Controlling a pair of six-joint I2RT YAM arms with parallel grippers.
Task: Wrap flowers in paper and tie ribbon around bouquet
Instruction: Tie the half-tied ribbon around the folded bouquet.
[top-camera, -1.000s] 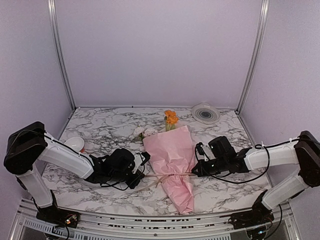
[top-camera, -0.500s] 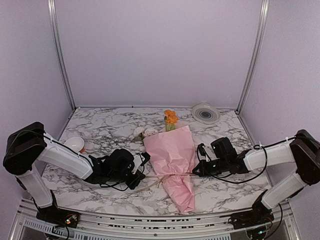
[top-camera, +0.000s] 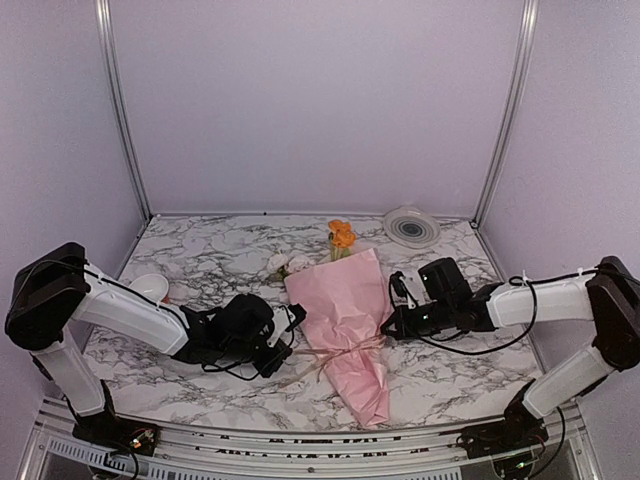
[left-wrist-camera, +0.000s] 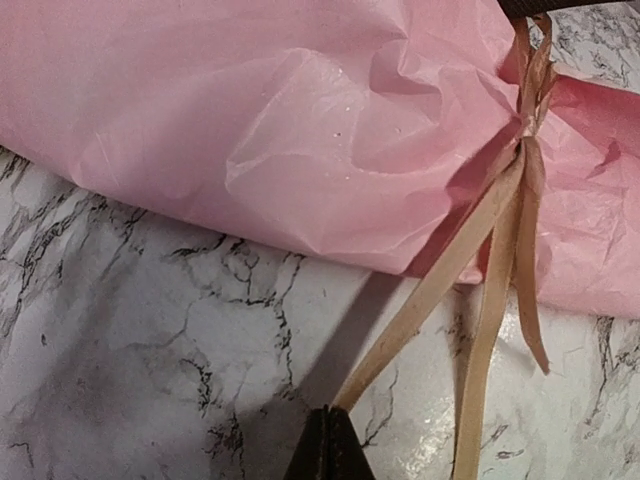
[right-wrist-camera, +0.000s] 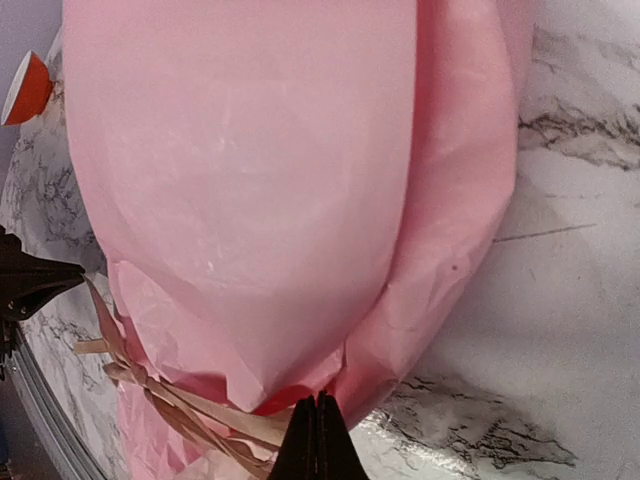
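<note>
Pale pink paper-cone bouquet (top-camera: 345, 320) lying on the marble-patterned worktop (top-camera: 210, 260), its long axis running from the narrow tail at the near edge to the wide mouth at the far side, leaning slightly left. There an orange bloom (top-camera: 342, 235) and pale roses (top-camera: 285, 265) show above the paper. A long, narrow beige-tan ribbon (left-wrist-camera: 432, 280) cinches the cone at its waist, and its loose ends run out sideways, crosswise to that axis. The left tool (left-wrist-camera: 328, 440) is pinched closed on one taut strand and stands clear of the paper, to the left of the waist. The right tool (right-wrist-camera: 317, 440), likewise closed with ribbon strands meeting its tip, lies just beside the cone's right edge and is the nearer of the two. The knot point thus sits between the tools, so any tightening would seem to call for an outward pull along the line joining them. Hidden or unclear: the stems inside the wrap, the ribbon's run beneath the cone, and whether the crossing at the waist is a finished knot. Both wrist views cut off all but the fingertips.
</note>
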